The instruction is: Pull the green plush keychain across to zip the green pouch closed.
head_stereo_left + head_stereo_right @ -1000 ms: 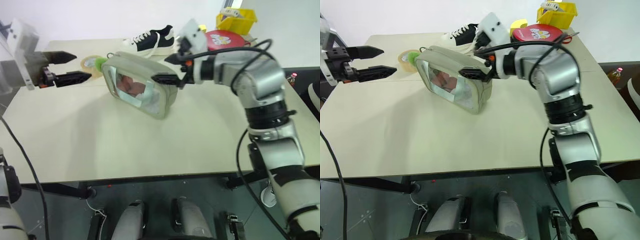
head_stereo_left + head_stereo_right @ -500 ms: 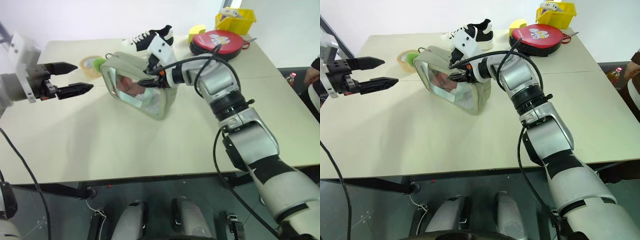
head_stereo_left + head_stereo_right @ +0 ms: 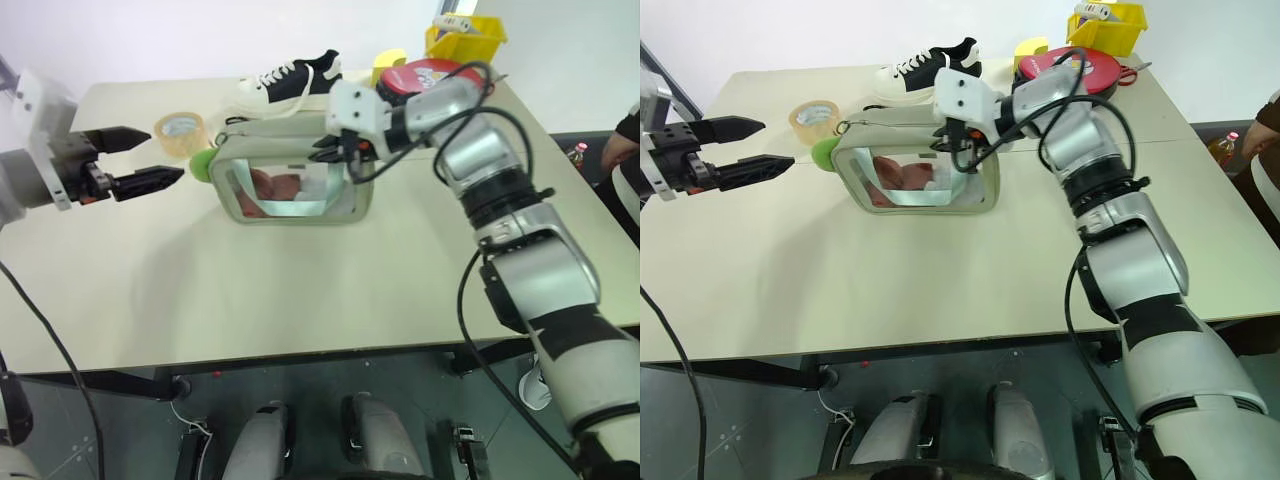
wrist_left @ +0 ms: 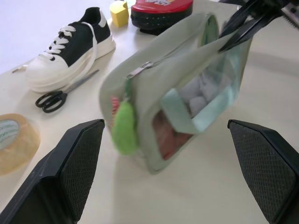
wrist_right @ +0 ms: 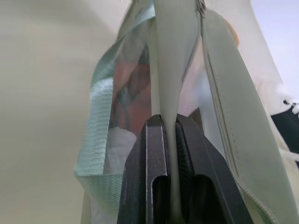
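The green pouch (image 3: 290, 185) stands upright on the table, its clear window facing me with red and white contents behind it. The green plush keychain (image 3: 203, 165) hangs at the pouch's left end from the zipper pull (image 4: 135, 71). My right gripper (image 3: 335, 150) is shut on the fabric edge at the pouch's upper right end, and its fingers (image 5: 154, 172) pinch the pale green wall. My left gripper (image 3: 165, 155) is open and level, a short way left of the keychain (image 4: 124, 128) and apart from it, with nothing between its fingers (image 4: 70, 163).
Behind the pouch lie a black-and-white shoe (image 3: 290, 80), a yellow tape roll (image 3: 180, 128), scissors (image 4: 53, 99), a round red case (image 3: 420, 75), a yellow block (image 4: 119, 11) and a yellow bin (image 3: 465, 35). A person's arm (image 3: 625, 140) shows at the right edge.
My right gripper has shut on the pouch's right end. The pouch has swung from tilted to upright, window toward me. The left gripper has stayed open in place.
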Robot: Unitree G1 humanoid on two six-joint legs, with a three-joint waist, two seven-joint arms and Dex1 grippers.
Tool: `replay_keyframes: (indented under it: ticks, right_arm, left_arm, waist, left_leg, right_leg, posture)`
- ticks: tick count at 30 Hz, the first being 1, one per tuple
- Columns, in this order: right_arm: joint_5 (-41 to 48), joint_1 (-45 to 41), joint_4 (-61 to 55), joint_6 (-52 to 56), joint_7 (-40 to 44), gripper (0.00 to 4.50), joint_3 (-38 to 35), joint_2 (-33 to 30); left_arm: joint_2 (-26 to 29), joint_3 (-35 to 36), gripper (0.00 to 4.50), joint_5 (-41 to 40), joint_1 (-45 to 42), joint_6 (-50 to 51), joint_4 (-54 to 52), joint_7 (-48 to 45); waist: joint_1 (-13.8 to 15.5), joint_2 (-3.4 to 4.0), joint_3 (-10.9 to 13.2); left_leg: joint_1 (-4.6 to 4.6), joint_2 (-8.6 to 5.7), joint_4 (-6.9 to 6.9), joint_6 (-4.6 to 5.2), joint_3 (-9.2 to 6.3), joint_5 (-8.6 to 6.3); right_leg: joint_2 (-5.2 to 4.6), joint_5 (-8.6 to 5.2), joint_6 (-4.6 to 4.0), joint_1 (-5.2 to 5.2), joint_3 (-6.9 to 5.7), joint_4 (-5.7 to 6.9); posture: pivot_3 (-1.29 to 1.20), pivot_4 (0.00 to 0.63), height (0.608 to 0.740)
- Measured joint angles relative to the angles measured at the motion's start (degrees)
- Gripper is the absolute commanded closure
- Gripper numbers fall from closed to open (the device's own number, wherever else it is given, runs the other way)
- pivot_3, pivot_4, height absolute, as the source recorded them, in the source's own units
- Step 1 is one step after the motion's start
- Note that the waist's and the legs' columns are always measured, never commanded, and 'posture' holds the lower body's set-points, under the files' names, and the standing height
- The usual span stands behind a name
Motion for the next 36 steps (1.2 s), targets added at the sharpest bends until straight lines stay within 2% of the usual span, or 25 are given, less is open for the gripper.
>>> replay_keyframes:
  ticks: [9,17,24,27,32,36]
  right_arm:
    - [3.7,9.3,-20.5,11.1,4.9,4.46,-1.9,-2.7]
    - [4.8,10.8,-23.9,13.5,4.4,4.46,-2.8,-3.5]
    - [5.4,16.8,-30.1,13.6,3.1,4.46,-3.2,-3.9]
    - [5.4,16.8,-31.1,14.7,2.2,3.41,-3.2,-3.9]
    - [7.1,16.8,-34.1,18.5,1.2,0.89,-4.5,-5.0]
    - [10.2,16.9,-39.5,24.8,0.9,0.89,-7.8,-9.0]
  left_arm:
    - [0.0,-0.8,0.0,0.0,-0.8,-1.1,1.2,-0.3]
    - [0.0,-1.2,0.0,0.0,-1.7,-1.2,1.3,-1.0]
    - [-0.1,-1.5,0.0,0.0,-1.7,-1.1,1.1,-1.4]
    - [-0.1,-2.2,0.0,0.0,-1.7,-1.1,1.2,-1.7]
    - [-0.1,-2.7,0.0,0.0,-2.4,-1.1,1.2,-2.1]
    - [0.2,-2.6,0.0,0.0,-1.7,-1.1,1.8,-2.2]
  waist:
    - [0.0,0.0,0.0]
    - [0.1,0.0,0.0]
    - [0.0,-0.02,0.0]
    - [0.0,-0.02,0.0]
    - [0.3,-0.02,0.0]
    - [0.7,-0.01,0.0]
  left_leg:
    - [0.0,0.01,0.01,0.0,0.0,0.0]
    - [0.0,0.0,0.03,0.0,0.01,0.0]
    - [0.01,0.0,0.06,0.0,0.01,0.0]
    - [0.02,0.01,0.06,0.0,0.0,0.0]
    - [0.01,0.01,0.16,0.01,0.0,0.0]
    - [-0.02,0.01,0.35,0.06,0.0,-0.03]
  right_leg:
    - [0.0,0.0,0.0,-0.02,0.0,0.03]
    - [0.0,0.0,0.0,-0.02,0.01,0.03]
    - [-0.01,0.0,0.0,0.0,0.0,0.04]
    - [0.0,0.0,0.0,-0.01,0.0,0.1]
    - [0.0,0.0,0.0,0.03,0.0,0.11]
    - [0.0,0.0,0.0,0.08,0.0,0.11]
  posture:
    - [0.0,0.15,0.74]
    - [0.0,0.15,0.74]
    - [0.0,0.15,0.74]
    - [0.0,0.15,0.74]
    - [0.0,0.15,0.74]
    - [0.0,0.15,0.74]
